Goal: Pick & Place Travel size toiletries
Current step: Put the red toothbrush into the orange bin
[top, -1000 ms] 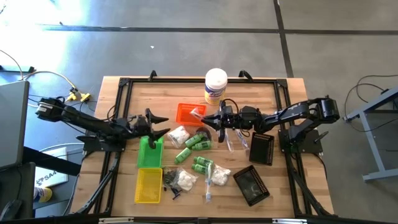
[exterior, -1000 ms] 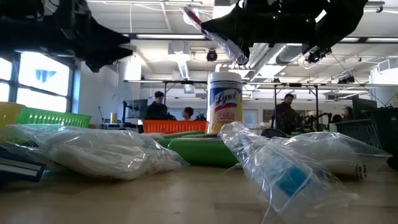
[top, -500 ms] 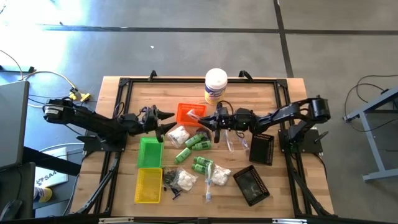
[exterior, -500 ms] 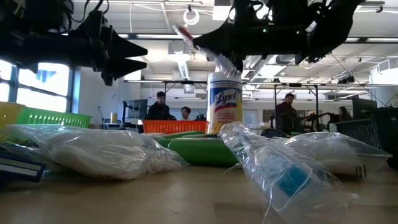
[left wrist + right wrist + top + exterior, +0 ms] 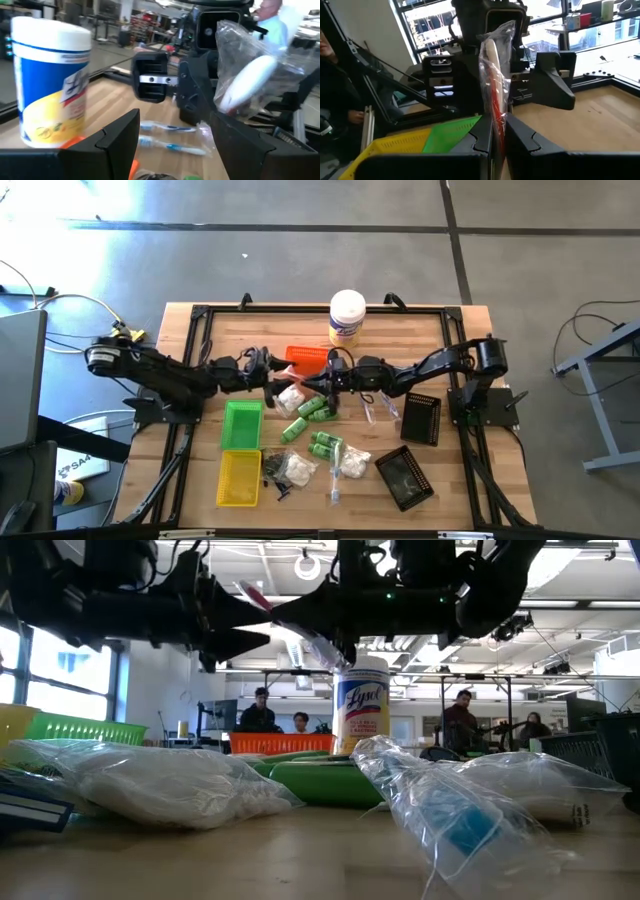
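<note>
My right gripper is shut on a thin clear-wrapped pink-white stick, held above the table near the orange tray. My left gripper is open and faces it from the table's left. Its fingers stand on either side of the stick's free end; I cannot tell whether they touch it. Green bottles, white fluffy bits in clear bags and more wrapped sticks lie flat on the table. My right gripper pinches the wrapped stick between its two fingers at one end. The fingers come level from the table's right. The stick runs on past the fingertips, slanting up toward my left gripper, lifted clear of the table.
A white canister with a yellow label stands at the far middle. A green tray and a yellow tray lie at the near left, and two black trays at the right. People show in the room behind.
My left gripper has gone from over the green tray toward the table's right, up to the stick, staying open. My right gripper has gone toward the table's left with the stick, which stays lifted clear. The two grippers now face each other closely.
</note>
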`<state>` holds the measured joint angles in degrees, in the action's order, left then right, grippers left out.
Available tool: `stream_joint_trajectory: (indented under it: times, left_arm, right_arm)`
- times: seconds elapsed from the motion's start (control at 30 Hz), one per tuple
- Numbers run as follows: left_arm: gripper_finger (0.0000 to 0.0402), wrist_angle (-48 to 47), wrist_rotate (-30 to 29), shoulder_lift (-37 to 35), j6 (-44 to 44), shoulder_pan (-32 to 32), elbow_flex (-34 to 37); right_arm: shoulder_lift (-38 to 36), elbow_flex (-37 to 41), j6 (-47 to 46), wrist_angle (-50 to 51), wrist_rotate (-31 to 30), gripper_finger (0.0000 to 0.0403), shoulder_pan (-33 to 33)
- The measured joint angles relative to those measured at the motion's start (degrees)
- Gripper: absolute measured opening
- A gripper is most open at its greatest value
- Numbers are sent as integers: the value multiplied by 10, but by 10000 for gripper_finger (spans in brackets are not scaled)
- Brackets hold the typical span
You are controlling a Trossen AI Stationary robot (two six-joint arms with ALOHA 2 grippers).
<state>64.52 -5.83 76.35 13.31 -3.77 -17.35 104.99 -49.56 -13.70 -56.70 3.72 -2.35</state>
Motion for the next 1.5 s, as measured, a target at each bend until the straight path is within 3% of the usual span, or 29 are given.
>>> stream_joint_trajectory:
  times: [0.37,0.9,1.23,1.5]
  left_arm:
    - [239,-7,25,10,-15,-1,-8]
    - [239,-17,30,10,-15,0,-10]
    - [239,-11,27,10,-15,0,-12]
    - [239,-16,28,10,-15,0,-31]
  right_arm:
    - [-4,1,1,20,-3,20,-1]
    - [-99,-1,38,106,-15,20,-8]
    - [-84,-1,35,157,-54,20,-8]
    - [-67,-1,24,158,-49,20,-6]
